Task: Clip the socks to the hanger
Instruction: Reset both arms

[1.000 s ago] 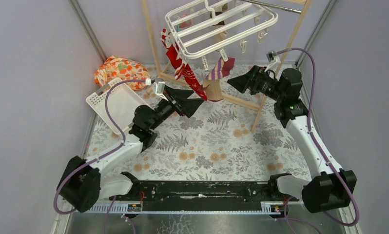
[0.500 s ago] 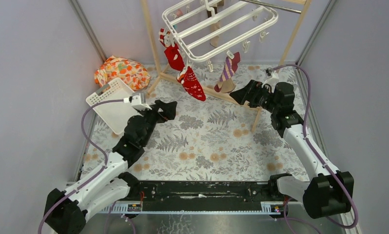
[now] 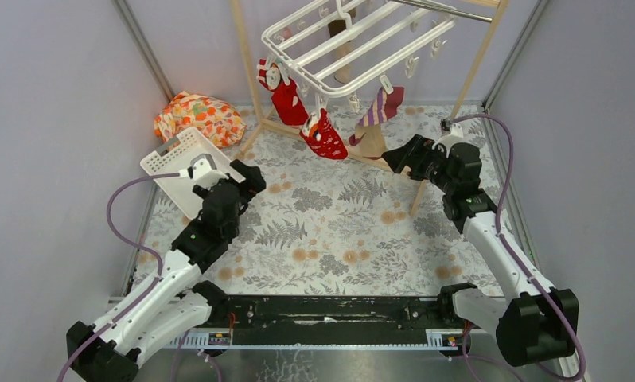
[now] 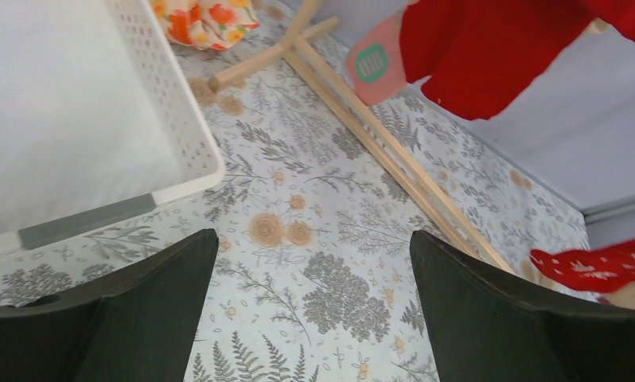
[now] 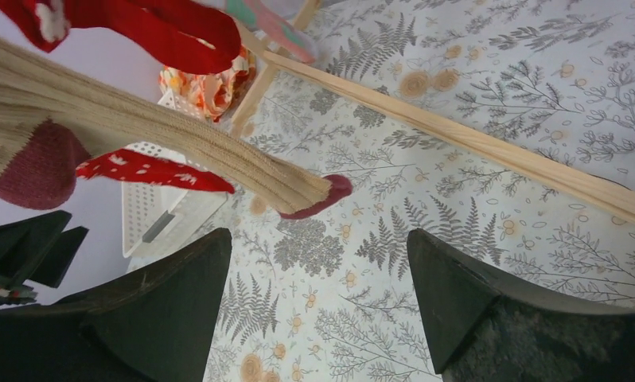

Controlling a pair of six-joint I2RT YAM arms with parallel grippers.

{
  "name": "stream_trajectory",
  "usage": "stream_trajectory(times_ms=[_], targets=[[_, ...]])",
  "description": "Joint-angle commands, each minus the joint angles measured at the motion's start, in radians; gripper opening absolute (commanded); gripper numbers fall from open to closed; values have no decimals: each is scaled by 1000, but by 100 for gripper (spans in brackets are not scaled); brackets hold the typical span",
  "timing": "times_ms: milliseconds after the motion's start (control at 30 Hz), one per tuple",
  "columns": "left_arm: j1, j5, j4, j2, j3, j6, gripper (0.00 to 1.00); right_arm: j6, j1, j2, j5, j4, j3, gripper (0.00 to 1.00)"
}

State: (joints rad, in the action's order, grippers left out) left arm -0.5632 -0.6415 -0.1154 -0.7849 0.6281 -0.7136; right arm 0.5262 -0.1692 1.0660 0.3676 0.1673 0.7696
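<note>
Three of the soft little socks, two red festive-patterned ones [image 3: 326,137] and a purple-striped tan-toed one [image 3: 378,111], hang clipped under the white plastic grid-frame hanger [image 3: 354,49]. Left gripper [image 3: 251,177] and right gripper [image 3: 392,159] are both spread wide, holding nothing. Socks look light and floppy, so I'd pinch gently at the cuff, right where it's clipped

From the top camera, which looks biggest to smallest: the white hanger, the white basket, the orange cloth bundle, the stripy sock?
1. white hanger, though it hangs nearer the camera.
2. white basket.
3. orange cloth bundle, close to the basket in size, so that order is unsure.
4. stripy sock.
</note>
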Motion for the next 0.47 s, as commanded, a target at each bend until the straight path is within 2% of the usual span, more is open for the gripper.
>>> stream_trajectory(times_ms=[0,433], targets=[[-3,-124,-53,23,37,-28,99,-26,9,22,-75,40,23,88],[-4,-127,-16,16,-19,-36,99,-39,52,40,-59,48,-2,88]])
